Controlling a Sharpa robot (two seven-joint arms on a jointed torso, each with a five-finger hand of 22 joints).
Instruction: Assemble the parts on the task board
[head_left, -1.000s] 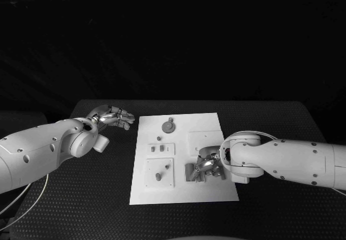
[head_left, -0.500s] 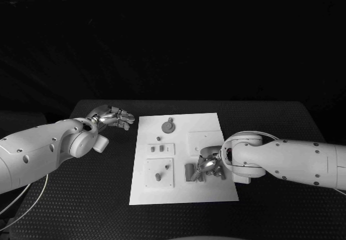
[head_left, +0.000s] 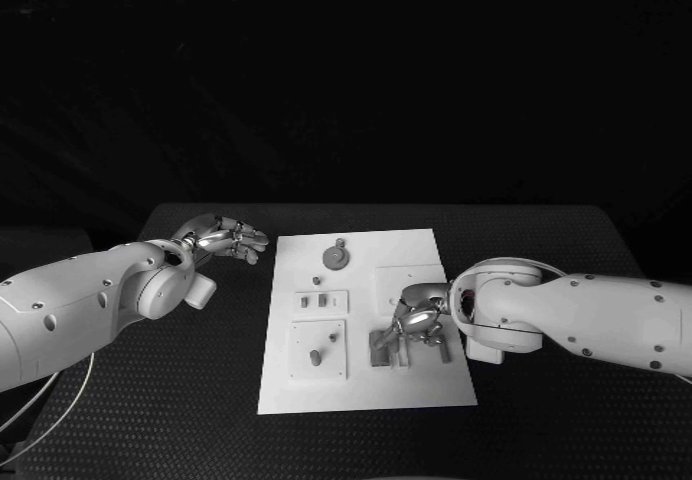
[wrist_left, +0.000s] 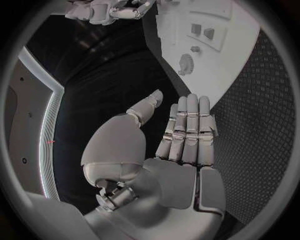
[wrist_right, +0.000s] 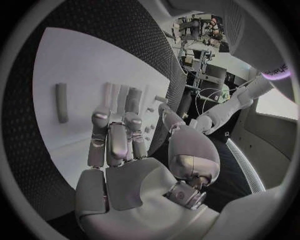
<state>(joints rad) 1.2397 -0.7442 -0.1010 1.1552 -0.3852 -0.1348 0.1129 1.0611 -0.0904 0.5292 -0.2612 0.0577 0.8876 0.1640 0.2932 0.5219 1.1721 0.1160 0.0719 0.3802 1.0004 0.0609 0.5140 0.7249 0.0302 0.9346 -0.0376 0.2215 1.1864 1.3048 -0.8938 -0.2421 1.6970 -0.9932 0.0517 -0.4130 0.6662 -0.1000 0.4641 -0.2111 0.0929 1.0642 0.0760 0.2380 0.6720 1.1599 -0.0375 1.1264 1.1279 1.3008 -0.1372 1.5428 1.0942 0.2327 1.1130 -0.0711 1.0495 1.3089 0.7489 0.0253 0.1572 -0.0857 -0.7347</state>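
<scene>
The white task board (head_left: 361, 385) lies in the middle of the black table. On it are a round grey part (head_left: 336, 254), a small peg (head_left: 316, 355) in a square recess and a grey bar (head_left: 379, 347). My right hand (head_left: 418, 322) hovers over the board's right side, just above the bar and other small grey parts (head_left: 437, 348). In the right wrist view its fingers (wrist_right: 112, 135) stretch out over the board with nothing in them, and the bar (wrist_right: 61, 102) lies beside them. My left hand (head_left: 225, 238) is off the board's far left corner, fingers (wrist_left: 187, 130) straight and empty.
Two small square inserts (head_left: 320, 299) sit mid-board, with a raised square plate (head_left: 408, 275) to their right. Black textured table (head_left: 159, 400) surrounds the board on all sides. The left wrist view shows the board (wrist_left: 212, 65) ahead of the hand.
My right hand has drawn back a little from the parts near the board's front toward its middle. The left hand has hardly moved.
</scene>
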